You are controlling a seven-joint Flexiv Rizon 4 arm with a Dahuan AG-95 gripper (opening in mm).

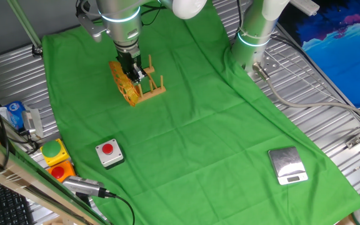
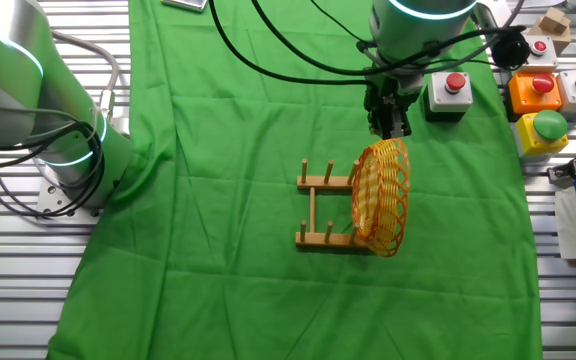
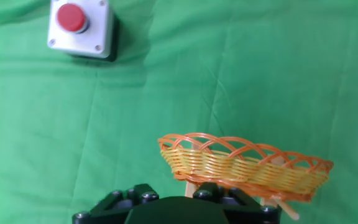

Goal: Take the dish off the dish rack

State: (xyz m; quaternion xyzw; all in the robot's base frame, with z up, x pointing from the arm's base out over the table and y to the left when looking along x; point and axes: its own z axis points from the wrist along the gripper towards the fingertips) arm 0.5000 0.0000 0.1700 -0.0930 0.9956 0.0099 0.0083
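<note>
The dish (image 2: 381,197), a yellow woven wicker basket-plate with an orange rim, stands on edge at one end of the small wooden dish rack (image 2: 324,208) among its upright pegs. It also shows in one fixed view (image 1: 124,84) beside the rack (image 1: 153,87). My gripper (image 2: 389,126) hangs straight down with its fingertips at the dish's upper rim. In the hand view the dish (image 3: 247,167) shows just above and right of the black hand body. The fingertips are hidden there, so I cannot tell whether they are closed on the rim.
A grey box with a red button (image 1: 109,153) sits on the green cloth (image 1: 199,125) and also shows in the hand view (image 3: 79,28). A silver scale (image 1: 287,165) lies at the cloth's near right. Yellow and orange button boxes (image 1: 55,156) stand off the cloth. A second arm's base (image 1: 252,44) stands at the back.
</note>
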